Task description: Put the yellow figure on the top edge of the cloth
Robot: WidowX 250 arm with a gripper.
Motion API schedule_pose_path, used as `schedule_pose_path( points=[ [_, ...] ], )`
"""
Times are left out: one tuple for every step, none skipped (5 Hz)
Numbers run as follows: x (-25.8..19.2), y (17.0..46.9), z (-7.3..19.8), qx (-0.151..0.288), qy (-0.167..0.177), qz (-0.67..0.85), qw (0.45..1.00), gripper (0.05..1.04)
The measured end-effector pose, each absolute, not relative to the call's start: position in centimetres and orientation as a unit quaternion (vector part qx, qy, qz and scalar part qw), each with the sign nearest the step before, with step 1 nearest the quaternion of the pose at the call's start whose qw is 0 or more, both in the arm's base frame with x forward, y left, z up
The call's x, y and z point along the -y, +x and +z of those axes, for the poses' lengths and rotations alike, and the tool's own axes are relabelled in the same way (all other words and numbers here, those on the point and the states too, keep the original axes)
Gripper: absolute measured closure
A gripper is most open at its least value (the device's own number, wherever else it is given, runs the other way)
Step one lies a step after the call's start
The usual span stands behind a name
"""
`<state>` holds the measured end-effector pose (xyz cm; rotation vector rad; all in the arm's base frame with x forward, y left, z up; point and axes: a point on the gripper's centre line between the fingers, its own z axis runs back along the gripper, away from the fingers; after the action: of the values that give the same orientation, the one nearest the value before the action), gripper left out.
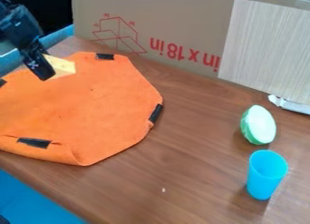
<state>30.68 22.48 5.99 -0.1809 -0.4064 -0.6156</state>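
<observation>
"At the near L corner of the view, what've you got me?"

"Blue surface [18,198], btm L, just past the tabletop's edge. You've then got the brown wood tabletop [151,182], w/ a tiny white speck [163,190] on it. Nr R, your blue cup [265,175], upright. Just beyond it, apart, a rounded green obj. [259,124] w/ its pale flat face showing."

"And L of those?"

"Your orange cloth [91,109], approx. octagonal, near edge curled up. Black strips sit along its rim: one nr L [34,142], one R [156,113], one far [104,56]."

"Where's my yellow figure?"

"Far L part of the cloth area, by the top edge, L of that far strip. Your yellow figure [61,67] looks pale yellow, like a cheese wedge: straight-ish R side, narrowing at the btm, a few darker dots. Its L part is hidden behind your black gripper [41,68], which hangs there from upper L."

"Open or gripping?"

"Can't tell, sorry. You've got the two overlapping in view, but whether it's held or just beside, I can't say."

"Bkgd?"

"Far R, a white obj. [289,104] at the foot of your pale ribbed panel [266,51]; that's against a cardboard box [163,19] w/ red print."
</observation>
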Motion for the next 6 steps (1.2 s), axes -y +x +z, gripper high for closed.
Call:
schedule_pose_path(
  points=[
    [-23.5,31.6,5.4,0.191,-0.085,-0.298,0.931,0.300],
    [-23.5,32.8,4.2,0.176,-0.080,-0.315,0.929,0.300],
    [-22.8,34.0,3.4,0.145,-0.080,-0.375,0.912,0.300],
    [-22.5,35.1,3.4,0.144,-0.089,-0.409,0.897,0.300],
    [-22.6,35.9,3.7,0.151,-0.094,-0.415,0.892,0.300],
    [-23.1,36.6,4.4,0.157,-0.088,-0.412,0.893,0.236]
  ],
)
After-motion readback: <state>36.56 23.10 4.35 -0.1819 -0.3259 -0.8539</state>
